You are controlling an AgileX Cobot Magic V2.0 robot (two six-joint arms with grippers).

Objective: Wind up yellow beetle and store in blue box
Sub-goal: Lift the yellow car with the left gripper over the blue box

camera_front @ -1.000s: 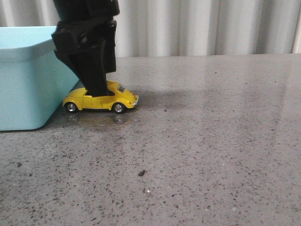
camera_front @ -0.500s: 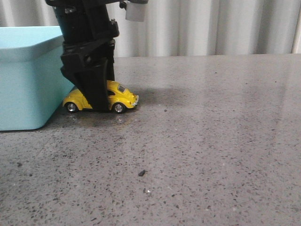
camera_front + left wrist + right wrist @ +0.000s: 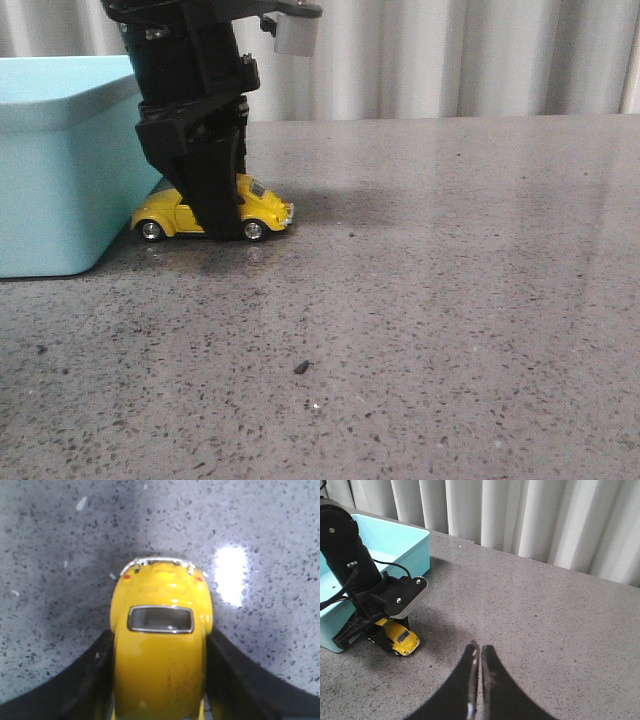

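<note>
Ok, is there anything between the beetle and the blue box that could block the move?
Nothing visible. The yellow beetle sits on the table right beside the blue box, held between the left gripper fingers. Only the box's own near wall and rim stand between them, so the car must be lifted over.

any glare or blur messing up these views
Left wrist view: a bright glare patch on the table beside the sharp yellow beetle. Front view: soft shadow behind the left gripper, faint sheen at right. Right wrist view: clear, right gripper dark.
</note>
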